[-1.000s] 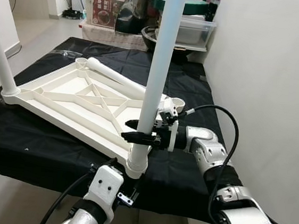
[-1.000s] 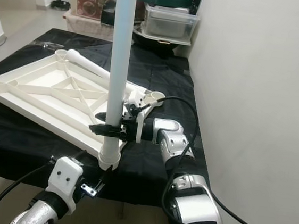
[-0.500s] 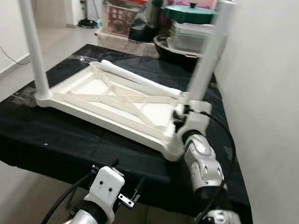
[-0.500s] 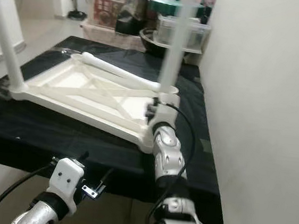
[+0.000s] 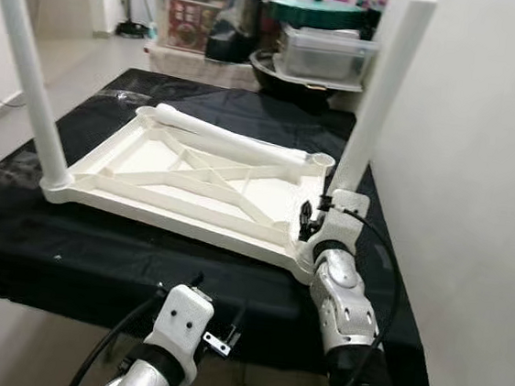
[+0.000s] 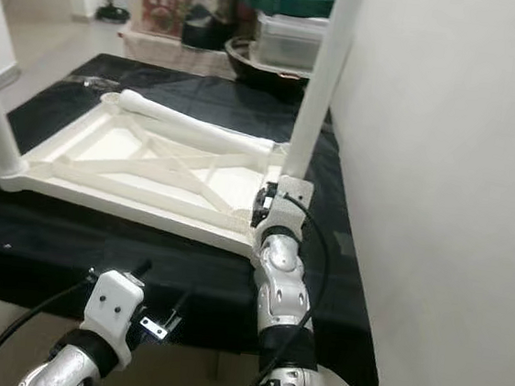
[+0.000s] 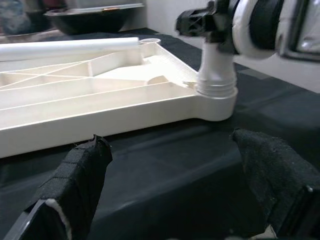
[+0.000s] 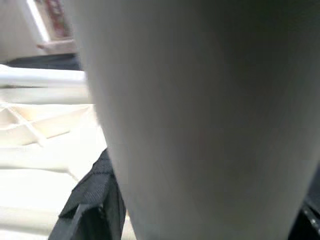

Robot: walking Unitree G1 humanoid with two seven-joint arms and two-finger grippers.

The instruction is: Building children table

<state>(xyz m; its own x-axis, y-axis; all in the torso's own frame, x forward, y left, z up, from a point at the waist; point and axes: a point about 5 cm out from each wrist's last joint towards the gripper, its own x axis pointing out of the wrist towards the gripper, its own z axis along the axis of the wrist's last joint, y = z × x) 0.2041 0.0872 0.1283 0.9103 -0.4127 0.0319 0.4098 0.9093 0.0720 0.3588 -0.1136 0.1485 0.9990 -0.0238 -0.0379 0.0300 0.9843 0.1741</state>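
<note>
Legs are half done — two stand in the upturned tabletop (image 5: 194, 182) on the desk (image 5: 95, 250), right hand (image 5: 315, 213) clamping the near-right leg (image 5: 377, 104), a third leg (image 5: 227, 134) lies loose, left hand (image 7: 175, 185) spread wide.

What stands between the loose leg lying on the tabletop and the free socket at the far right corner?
Nothing visible does. The loose leg lies on the upturned tabletop, its end beside the free socket. The right gripper holds the near leg, away from that socket.

Right pincer (image 7: 212, 22) fingertips hidden behind leg (image 5: 377, 104); far-left leg (image 5: 26, 67) top cut off.
</note>
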